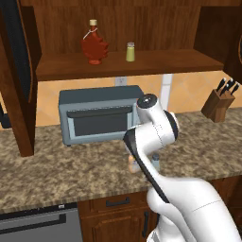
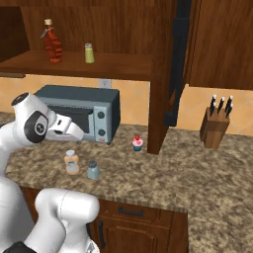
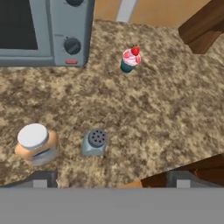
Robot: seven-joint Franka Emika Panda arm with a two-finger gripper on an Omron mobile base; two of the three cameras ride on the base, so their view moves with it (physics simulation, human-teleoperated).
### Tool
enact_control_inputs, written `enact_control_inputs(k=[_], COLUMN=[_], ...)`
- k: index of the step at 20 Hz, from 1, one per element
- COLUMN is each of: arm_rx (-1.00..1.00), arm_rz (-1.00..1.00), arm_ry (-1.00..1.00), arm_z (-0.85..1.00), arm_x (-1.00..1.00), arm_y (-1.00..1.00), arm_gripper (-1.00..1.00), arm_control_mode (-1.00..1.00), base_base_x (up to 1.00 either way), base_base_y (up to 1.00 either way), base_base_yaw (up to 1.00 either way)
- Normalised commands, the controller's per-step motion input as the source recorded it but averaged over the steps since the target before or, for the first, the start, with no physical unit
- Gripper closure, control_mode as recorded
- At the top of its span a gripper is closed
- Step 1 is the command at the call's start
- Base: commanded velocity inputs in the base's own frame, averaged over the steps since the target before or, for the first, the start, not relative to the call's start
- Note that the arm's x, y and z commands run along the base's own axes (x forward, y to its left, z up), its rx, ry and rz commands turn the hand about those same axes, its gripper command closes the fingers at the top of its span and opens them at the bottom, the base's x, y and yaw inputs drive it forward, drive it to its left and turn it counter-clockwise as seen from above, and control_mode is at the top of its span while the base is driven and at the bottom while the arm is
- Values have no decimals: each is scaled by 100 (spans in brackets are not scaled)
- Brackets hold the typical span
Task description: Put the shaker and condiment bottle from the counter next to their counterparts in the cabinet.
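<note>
Gripper (image 3: 109, 179) spread wide and empty above the desk (image 3: 166, 118), poised over the shaker (image 3: 95, 142) with the condiment bottle (image 3: 36, 143) just beside it. From the right base: both upright near the desk's front edge, well below the cabinet (image 2: 99, 64) shelf where the red leaf bottle (image 2: 52, 42) and yellow-green shaker (image 2: 89, 53) wait as counterparts.

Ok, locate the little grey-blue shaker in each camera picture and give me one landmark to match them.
Left base view: the shaker peeks out behind the arm, mid-frame on the counter.
Right base view: the shaker is lower left of centre, right of the orange bottle.
Hand view: the shaker is below centre, right of the bottle.
Shared landmark: the grey toaster oven behind it.
</note>
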Motion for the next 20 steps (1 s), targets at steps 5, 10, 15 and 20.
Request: enact_control_inputs(k=[5, 10, 15, 20], arm_rx=[-3, 0, 0, 0], arm_rz=[0, -12, -28, -15], arm_ry=[-2, -10, -17, -7], arm_z=[-10, -17, -21, -12], arm_x=[0, 0, 0, -3], arm_y=[15, 42, 42, 10], arm_gripper=[-100, -100, -100, -100], arm_control_mode=[-100, -100, -100, -100], base_base_x=[0, 0, 0, 0], base_base_y=[0, 0, 0, 0], base_base_yaw=[0, 0, 0, 0])
